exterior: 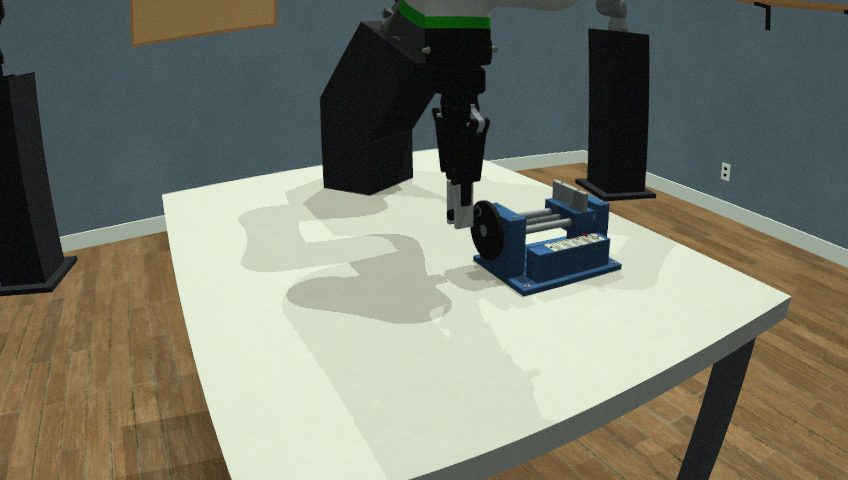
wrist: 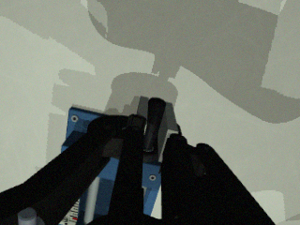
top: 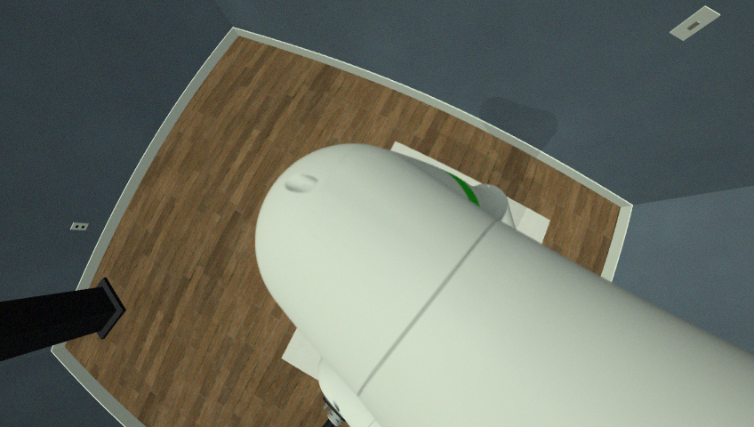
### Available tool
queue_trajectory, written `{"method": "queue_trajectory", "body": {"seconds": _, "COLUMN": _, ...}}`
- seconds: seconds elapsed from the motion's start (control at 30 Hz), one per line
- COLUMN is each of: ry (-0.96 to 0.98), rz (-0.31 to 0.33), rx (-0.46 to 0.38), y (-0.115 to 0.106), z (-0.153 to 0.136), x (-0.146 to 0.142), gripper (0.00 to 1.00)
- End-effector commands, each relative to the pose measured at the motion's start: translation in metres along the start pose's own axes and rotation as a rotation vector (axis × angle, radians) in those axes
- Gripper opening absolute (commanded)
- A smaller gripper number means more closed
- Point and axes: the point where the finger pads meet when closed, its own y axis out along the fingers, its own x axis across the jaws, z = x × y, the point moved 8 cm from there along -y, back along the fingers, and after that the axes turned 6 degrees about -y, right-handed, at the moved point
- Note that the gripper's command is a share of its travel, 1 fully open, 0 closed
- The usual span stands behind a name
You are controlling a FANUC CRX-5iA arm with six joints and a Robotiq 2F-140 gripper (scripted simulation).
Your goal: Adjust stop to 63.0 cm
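A blue slide fixture (exterior: 544, 267) (wrist: 75, 120) stands on the white table (exterior: 357, 386). Its black handwheel (exterior: 487, 230) (wrist: 154, 119) sits on the end that faces my gripper. Two steel rods (exterior: 547, 224) run back to the grey stop plate (exterior: 570, 193). A white scale with a small red marker (exterior: 586, 236) lies along the fixture's near side. My gripper (exterior: 459, 217) (wrist: 153, 112) hangs straight down at the wheel's upper left edge, shut on the handwheel, with a finger on each side of it in the wrist view. In the top view the white arm (top: 423, 264) hides the fixture.
The arm's black pedestal (exterior: 368, 118) stands at the table's back edge behind the fixture. Black pillars stand on the floor at the back right (exterior: 615, 113) and far left (exterior: 23, 178). The table's right edge lies just beyond the fixture.
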Motion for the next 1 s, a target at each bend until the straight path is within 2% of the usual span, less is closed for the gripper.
{"method": "queue_trajectory", "body": {"seconds": 0.0, "ry": 0.0, "rz": 0.0, "rx": 0.0, "y": 0.0015, "z": -0.0001, "x": 0.0021, "gripper": 0.04}}
{"method": "queue_trajectory", "body": {"seconds": 0.97, "ry": 0.0, "rz": 0.0, "rx": 0.0, "y": 0.0083, "z": -0.0007, "x": 0.0082, "gripper": 0.04}}
